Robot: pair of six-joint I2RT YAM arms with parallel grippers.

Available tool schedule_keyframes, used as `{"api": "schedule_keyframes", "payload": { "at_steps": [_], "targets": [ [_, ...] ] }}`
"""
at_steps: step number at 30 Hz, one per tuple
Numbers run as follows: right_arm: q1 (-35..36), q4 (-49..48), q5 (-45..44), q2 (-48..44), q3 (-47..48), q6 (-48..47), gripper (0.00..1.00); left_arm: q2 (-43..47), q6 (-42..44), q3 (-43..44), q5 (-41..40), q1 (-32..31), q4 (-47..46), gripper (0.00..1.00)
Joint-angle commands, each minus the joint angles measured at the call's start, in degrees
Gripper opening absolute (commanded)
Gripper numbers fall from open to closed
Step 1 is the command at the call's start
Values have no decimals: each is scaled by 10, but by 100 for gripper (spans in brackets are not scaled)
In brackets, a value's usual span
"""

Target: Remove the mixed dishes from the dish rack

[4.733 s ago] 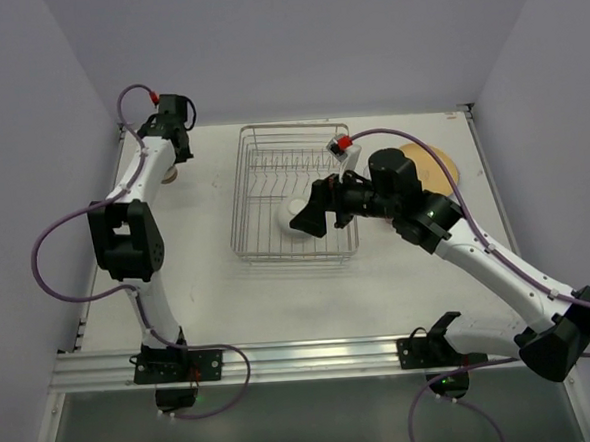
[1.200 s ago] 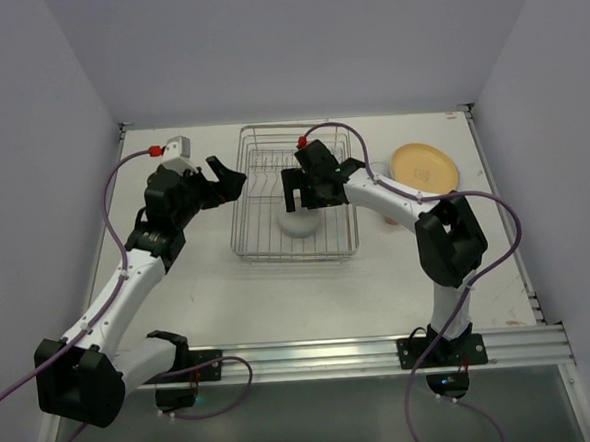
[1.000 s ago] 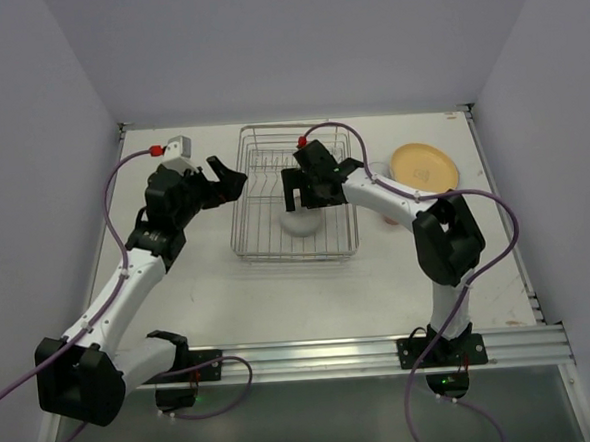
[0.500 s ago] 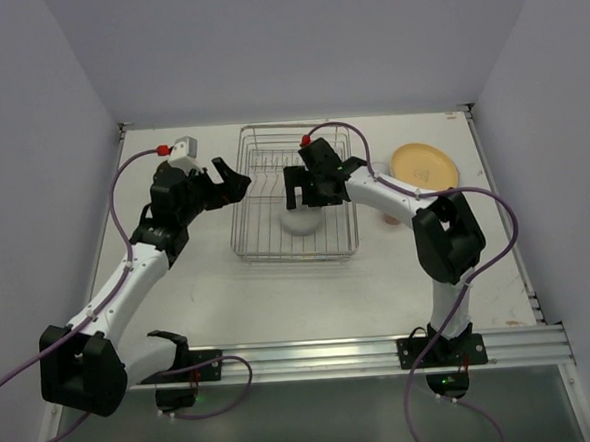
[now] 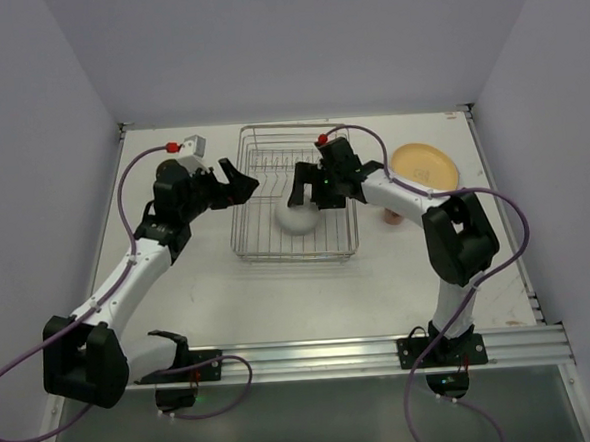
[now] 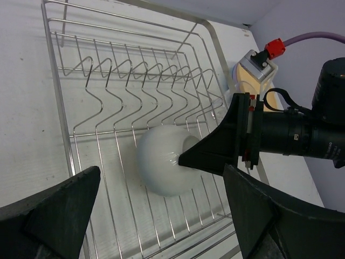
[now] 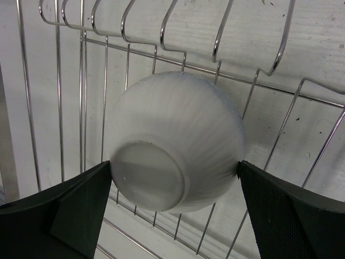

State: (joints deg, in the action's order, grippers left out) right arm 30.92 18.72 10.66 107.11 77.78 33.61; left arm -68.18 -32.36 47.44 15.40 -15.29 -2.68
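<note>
Right end effector (image 7: 173, 164) spread astride bowl (image 7: 178, 124) in rack (image 5: 262, 173), left end effector (image 5: 237, 178) spread too; squeezing the glazed curve could pop it sideways.

Silver wire dish rack (image 5: 297, 255) at mid-desk, white bowl (image 5: 297, 219) tilted foot-up on its floor near the tines, yellow-orange plate (image 5: 424, 165) flat on the desk to its right
</note>
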Motion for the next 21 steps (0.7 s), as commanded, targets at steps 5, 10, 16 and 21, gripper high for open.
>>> {"api": "schedule_keyframes", "payload": {
  "at_steps": [5, 10, 16, 21],
  "targets": [
    [-21, -32, 75, -26, -49, 37, 98, -30, -4, 22, 80, 4, -44, 100],
    [-29, -54, 108, -31, -62, 53, 97, -79, -26, 27, 151, 3, -61, 100],
    [-44, -91, 139, -39, -85, 77, 97, -130, -50, 28, 190, 3, -85, 100],
    [-56, -123, 175, -43, -105, 100, 96, -171, -43, 63, 208, 3, -45, 100]
  ]
}}
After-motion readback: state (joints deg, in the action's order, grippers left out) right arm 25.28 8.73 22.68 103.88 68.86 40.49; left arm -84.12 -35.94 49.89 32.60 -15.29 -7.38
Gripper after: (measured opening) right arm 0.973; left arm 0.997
